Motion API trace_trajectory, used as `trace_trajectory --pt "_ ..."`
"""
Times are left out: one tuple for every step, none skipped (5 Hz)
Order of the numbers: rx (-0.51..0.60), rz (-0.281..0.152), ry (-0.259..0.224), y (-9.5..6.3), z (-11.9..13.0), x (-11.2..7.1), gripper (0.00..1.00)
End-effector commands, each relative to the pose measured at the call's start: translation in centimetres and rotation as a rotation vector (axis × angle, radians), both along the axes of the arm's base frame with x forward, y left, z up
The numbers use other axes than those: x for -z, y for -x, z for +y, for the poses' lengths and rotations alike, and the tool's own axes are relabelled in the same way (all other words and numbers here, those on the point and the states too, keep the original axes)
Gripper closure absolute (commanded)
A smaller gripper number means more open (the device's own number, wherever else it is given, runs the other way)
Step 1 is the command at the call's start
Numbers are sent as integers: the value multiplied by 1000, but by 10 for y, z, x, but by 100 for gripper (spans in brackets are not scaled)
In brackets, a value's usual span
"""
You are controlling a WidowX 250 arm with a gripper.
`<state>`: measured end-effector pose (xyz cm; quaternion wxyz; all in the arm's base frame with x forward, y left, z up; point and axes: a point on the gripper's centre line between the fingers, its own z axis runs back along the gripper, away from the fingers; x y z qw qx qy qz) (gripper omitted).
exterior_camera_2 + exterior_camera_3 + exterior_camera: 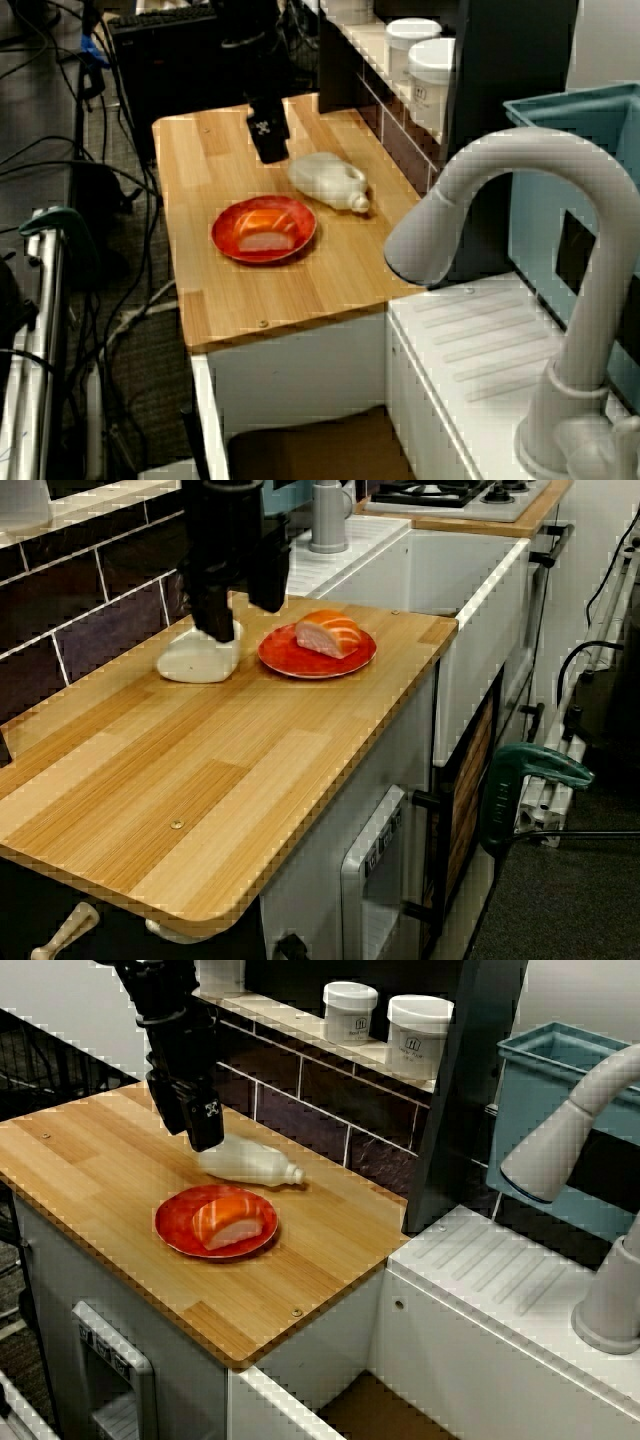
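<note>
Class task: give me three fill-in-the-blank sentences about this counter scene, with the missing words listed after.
The white bottle lies on its ____ on the wooden counter.
The sushi piece sits on a ____ plate.
The black gripper hangs closest to the ____.
Missing words: side; red; bottle.

Light is even and diffuse, moderately bright, apparently from overhead, with no hard shadows. There are soft, short shadows under the red plate and the plastic bottle on the wooden counter. The black gripper is underexposed, a near-solid dark mass with jaw detail lost. In the view from over the sink, the foreground faucet is soft. Stair-step pixel artefacts run along contrast edges in all three views. The dark tiles show a faint sheen.
</note>
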<state>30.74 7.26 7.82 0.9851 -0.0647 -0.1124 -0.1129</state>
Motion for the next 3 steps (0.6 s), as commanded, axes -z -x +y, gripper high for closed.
trace_trajectory --pt "130 -39 -51 27 -31 -15 0" --pt "168 -38 -70 39 -46 -9 0" --pt "173 -25 -76 46 -57 -8 0"
